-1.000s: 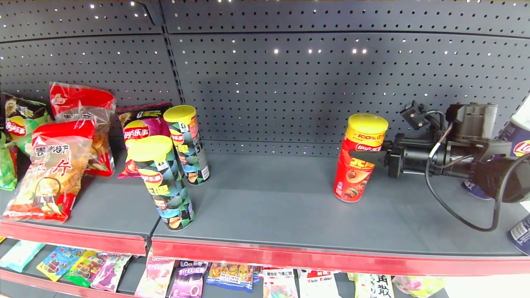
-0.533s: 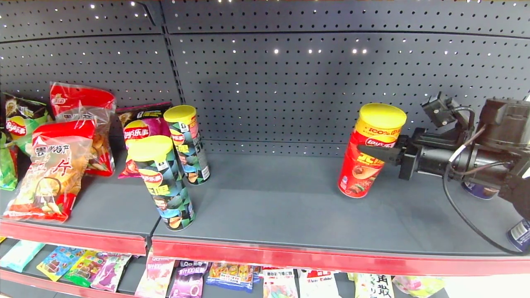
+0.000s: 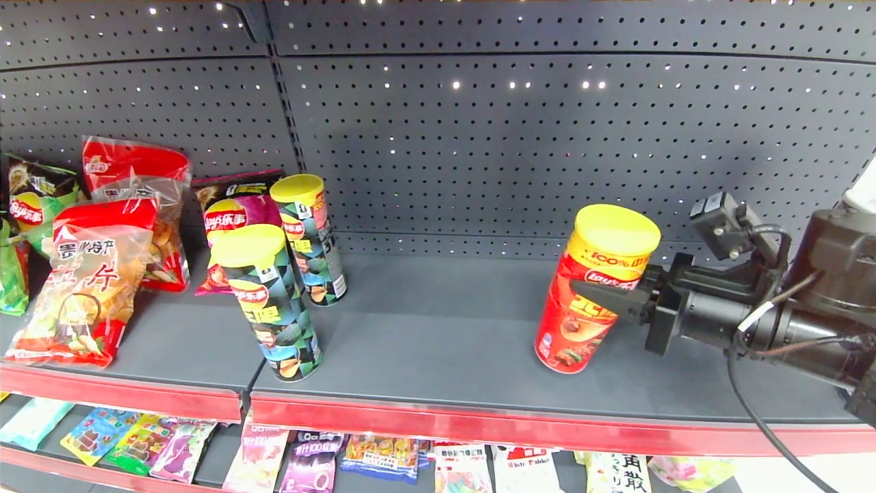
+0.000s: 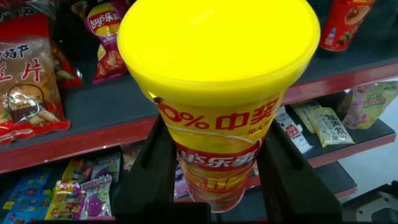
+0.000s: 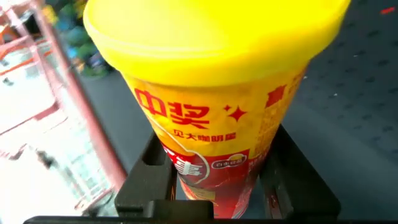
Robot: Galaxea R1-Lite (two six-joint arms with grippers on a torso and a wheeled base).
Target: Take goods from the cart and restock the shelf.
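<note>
Head view: the right arm lies nearly level, coming from the right over the grey metal shelf board (image 3: pixel 438 342). The right gripper (image 3: pixel 602 291) is clamped on a tilted red cardboard chip can with yellow plastic lid (image 3: pixel 571 335). The left gripper (image 4: pixel 214 180) grips a second yellow-lidded chip can (image 4: pixel 217 56) out in front of the shelf.

Red can (image 3: pixel 575 322), yellow lid (image 3: pixel 618 229)

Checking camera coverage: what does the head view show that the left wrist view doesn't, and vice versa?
Head view: two green-patterned cylindrical chip cans, and the right gripper shut on a tilted red cylindrical chip can. Left wrist view: the left gripper shut on a second yellow-lidded red chip can. Both: that first red can, the red-and-clear plastic snack bag, the grey shelf's red front edge.
</note>
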